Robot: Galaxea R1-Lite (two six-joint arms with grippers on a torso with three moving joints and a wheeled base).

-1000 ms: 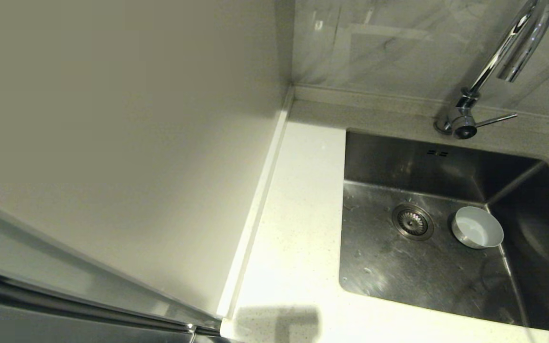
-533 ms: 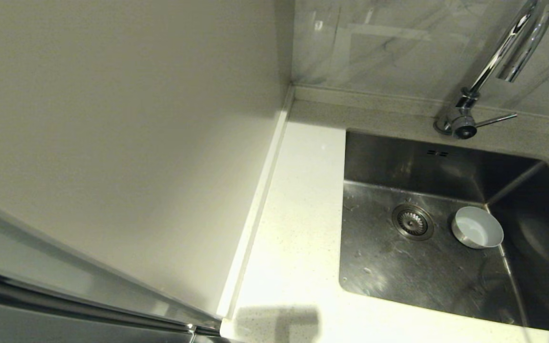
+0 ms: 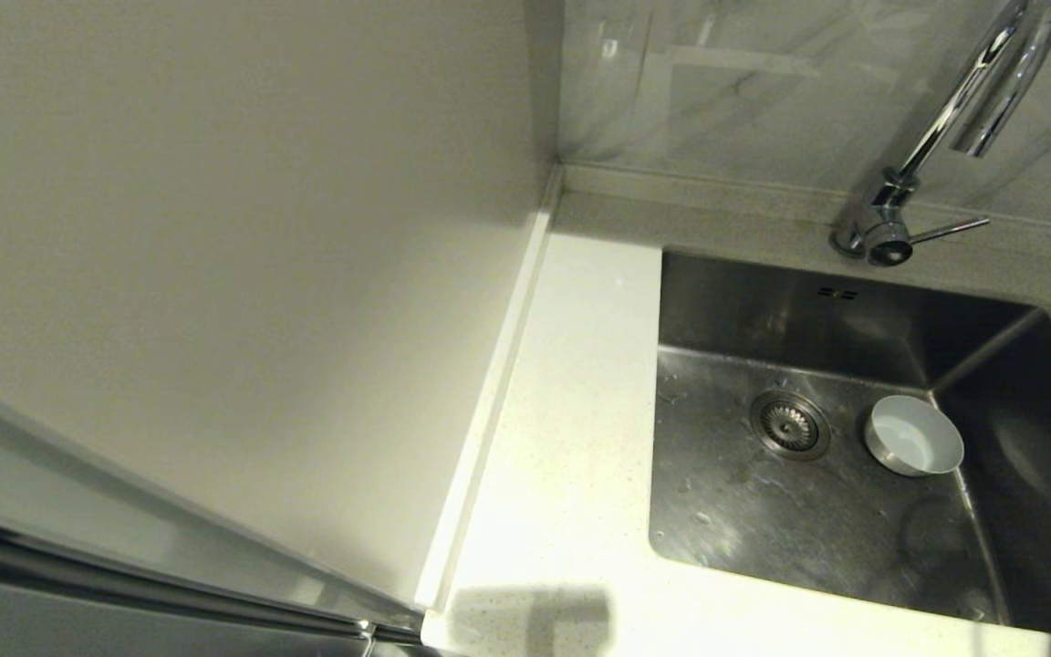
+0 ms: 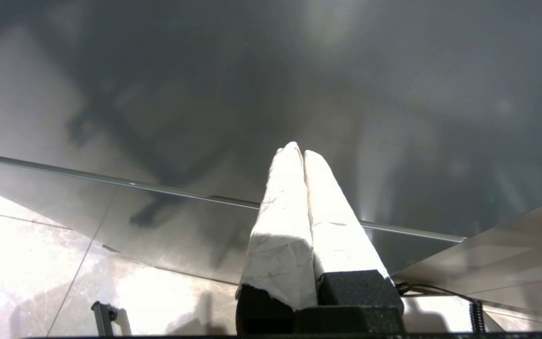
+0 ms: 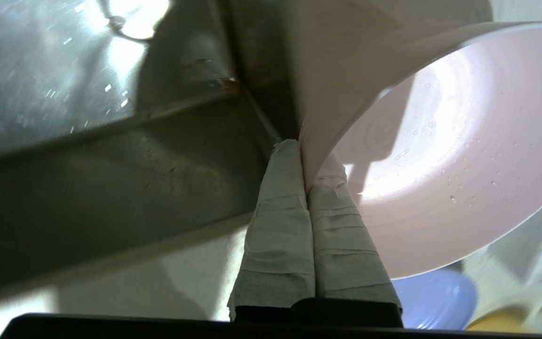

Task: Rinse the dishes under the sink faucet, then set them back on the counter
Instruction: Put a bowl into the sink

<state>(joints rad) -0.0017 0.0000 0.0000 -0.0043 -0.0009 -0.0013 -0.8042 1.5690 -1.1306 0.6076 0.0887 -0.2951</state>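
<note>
The right gripper (image 5: 305,162) pinches the rim of the wet pink bowl (image 5: 440,155) beside the sink (image 3: 717,301), apparently over the lilac plate (image 5: 435,299). The blue-grey bowl (image 3: 913,435) sits near the drain strainer (image 3: 789,423). The left gripper (image 4: 299,153), fingers pressed together, holds nothing.

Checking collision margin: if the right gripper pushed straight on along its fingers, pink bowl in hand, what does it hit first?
Probably the sink wall: the right gripper, shut on the pink bowl rim, points at the steel corner. Depth unclear.
</note>
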